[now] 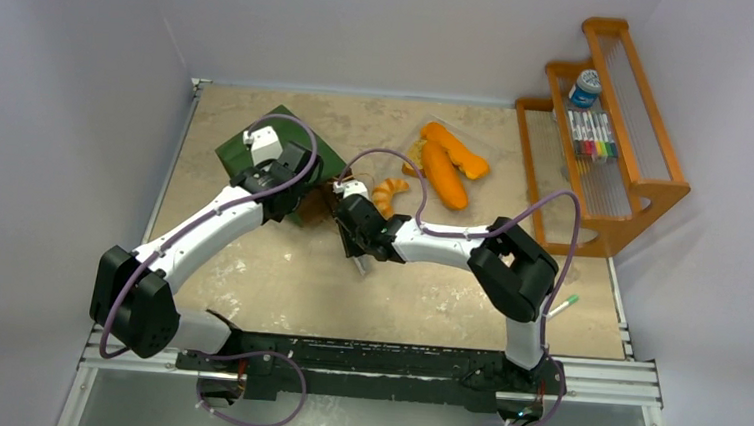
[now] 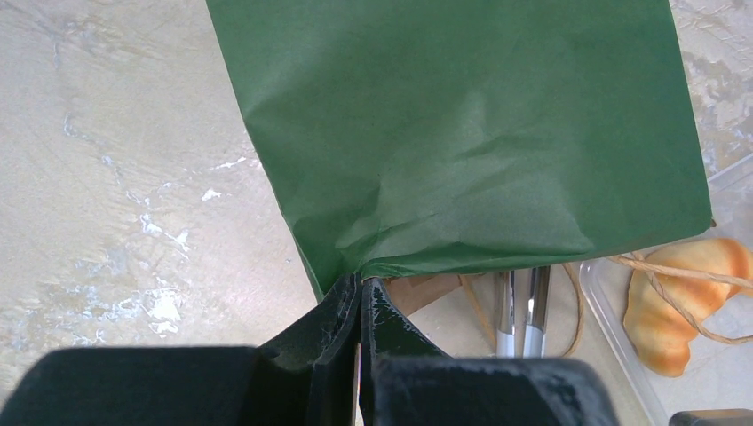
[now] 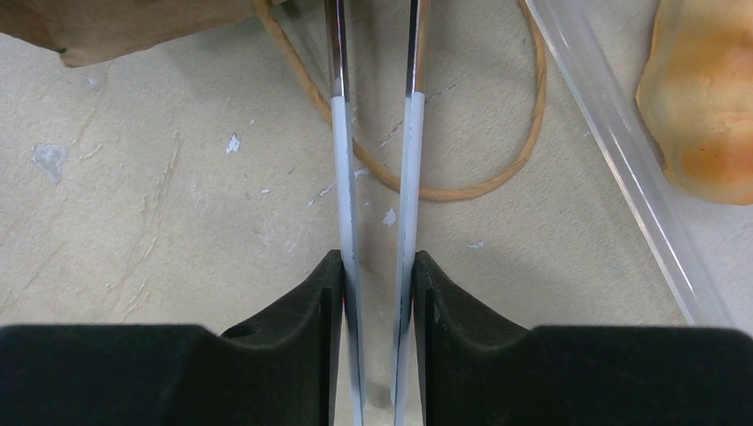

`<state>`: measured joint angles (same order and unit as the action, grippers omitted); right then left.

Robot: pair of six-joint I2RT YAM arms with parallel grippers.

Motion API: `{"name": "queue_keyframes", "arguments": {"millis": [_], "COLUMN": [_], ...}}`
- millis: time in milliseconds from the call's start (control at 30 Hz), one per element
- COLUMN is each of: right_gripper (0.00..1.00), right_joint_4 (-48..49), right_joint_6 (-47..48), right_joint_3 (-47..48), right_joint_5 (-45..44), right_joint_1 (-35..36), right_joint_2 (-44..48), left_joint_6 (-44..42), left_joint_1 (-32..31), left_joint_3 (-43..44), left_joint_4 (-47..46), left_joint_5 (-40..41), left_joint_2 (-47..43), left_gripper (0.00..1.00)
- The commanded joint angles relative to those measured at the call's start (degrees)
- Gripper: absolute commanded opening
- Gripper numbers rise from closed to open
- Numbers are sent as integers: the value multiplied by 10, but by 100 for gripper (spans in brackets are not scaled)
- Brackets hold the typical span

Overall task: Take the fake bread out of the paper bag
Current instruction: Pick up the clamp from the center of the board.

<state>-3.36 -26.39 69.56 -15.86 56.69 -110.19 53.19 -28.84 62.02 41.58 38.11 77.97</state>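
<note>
**A:** where's the fake bread [image 1: 446,178] found relative to the end effectors?

**B:** every piece in view is laid outside the paper bag [image 2: 462,133]. A glossy golden croissant [image 3: 706,98] is seen just right of the right end effector [image 3: 377,262], beyond the wall of a clear plastic tray [image 3: 622,169]. Two smooth orange loaves [image 1: 457,153] are set farther back in the same tray.

**A:** and the grips?

**B:** the left end effector [image 2: 361,288] is pressed together on the bag's near edge. The bag is laid flat, creased dark green paper with brown kraft inside. Metal tongs [image 3: 342,151] are pinched by the right one at their pale handle ends. The chrome arms are run under the bag's edge, tips hidden. A tan string handle [image 3: 497,169] is looped on the mottled beige desk [image 3: 160,222].
</note>
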Motion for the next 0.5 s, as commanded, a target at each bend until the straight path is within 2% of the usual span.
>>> {"name": "queue_keyframes", "arguments": {"millis": [0,467], "right_gripper": [32,34], "right_joint_4": [-8,-21], "right_joint_6": [-5,7], "right_joint_3": [25,65], "right_joint_5": [10,36], "right_joint_1": [1,-5], "right_joint_2": [17,9], "left_joint_6": [16,35], "left_joint_1": [-7,-23], "left_joint_3": [0,-1], "left_joint_4": [-10,-12], "left_joint_5": [-2,-4], "left_joint_2": [-15,-15], "left_gripper": [0,0]}}
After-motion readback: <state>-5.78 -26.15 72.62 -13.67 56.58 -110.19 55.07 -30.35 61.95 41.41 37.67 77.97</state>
